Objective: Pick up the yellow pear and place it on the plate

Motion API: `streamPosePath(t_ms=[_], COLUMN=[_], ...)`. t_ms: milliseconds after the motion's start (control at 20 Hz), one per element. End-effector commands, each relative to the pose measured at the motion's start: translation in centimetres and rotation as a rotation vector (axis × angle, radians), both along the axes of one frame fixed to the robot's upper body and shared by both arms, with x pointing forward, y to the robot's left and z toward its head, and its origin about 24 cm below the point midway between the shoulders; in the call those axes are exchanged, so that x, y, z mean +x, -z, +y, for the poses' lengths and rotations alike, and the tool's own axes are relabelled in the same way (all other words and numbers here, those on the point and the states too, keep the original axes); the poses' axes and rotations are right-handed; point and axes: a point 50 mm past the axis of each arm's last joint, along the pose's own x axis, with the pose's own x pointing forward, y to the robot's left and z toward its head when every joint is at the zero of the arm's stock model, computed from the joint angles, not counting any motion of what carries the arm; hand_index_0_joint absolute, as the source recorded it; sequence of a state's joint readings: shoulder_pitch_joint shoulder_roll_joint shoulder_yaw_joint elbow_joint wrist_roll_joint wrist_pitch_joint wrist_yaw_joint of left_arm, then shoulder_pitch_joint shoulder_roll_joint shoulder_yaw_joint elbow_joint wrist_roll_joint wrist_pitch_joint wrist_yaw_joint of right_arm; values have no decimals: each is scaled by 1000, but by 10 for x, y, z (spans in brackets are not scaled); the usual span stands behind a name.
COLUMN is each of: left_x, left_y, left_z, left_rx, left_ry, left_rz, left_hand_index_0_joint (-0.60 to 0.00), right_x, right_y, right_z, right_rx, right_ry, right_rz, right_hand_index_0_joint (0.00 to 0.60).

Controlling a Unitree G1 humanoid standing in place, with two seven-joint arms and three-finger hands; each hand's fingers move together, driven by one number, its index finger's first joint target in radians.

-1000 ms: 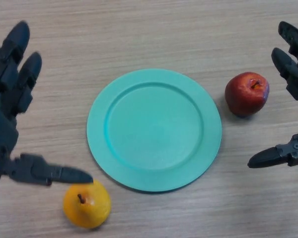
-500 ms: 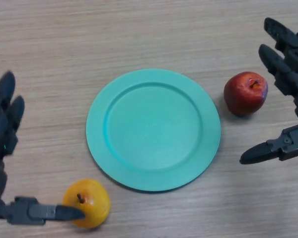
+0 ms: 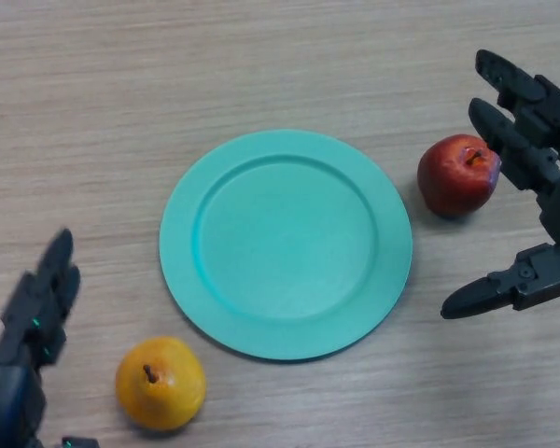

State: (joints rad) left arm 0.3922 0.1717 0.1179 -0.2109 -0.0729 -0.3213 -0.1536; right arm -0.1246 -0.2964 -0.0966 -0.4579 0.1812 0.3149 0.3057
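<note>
Sitting on the table [image 3: 261, 56] near the bottom-left, the pear [image 3: 160, 383] is upright w/ stem up, just below-left of the plate [image 3: 286, 159] rim, not touching it; plate is teal, round, centred on the wood-grain top; nothing on it. Left hand [image 3: 33, 322] is at the lower-left corner, just left of the pear, apart from it; fingers look straight, pointing up-view, holding nothing; thumb mostly cut off by the frame edge. Right hand [image 3: 541, 187] is at the right edge, spread wide, fingers straight; one finger overlaps the apple [image 3: 457, 175] at its right side; thumb sticks out toward the plate lower down; nothing held. Apple is red, just right of the plate.
</note>
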Motion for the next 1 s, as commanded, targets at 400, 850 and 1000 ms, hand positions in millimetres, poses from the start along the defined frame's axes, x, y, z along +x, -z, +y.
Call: streamPosePath(t_ms=[400,850,1000], left_x=[3,17,19], left_y=[19,42,49], left_z=[3,-16,-30], left_rx=[16,-27,59], left_ry=[-27,3,54], left_rz=[-158,-79,-32], left_hand_index_0_joint=[0,-401,-600], right_x=[-11,-13,-15], right_y=[-36,-36,-36], right_z=[-9,-9,-12], right_rx=[8,8,15], right_ry=[28,34,40], right_rz=[-227,-243,-238], right_hand_index_0_joint=[0,0,0])
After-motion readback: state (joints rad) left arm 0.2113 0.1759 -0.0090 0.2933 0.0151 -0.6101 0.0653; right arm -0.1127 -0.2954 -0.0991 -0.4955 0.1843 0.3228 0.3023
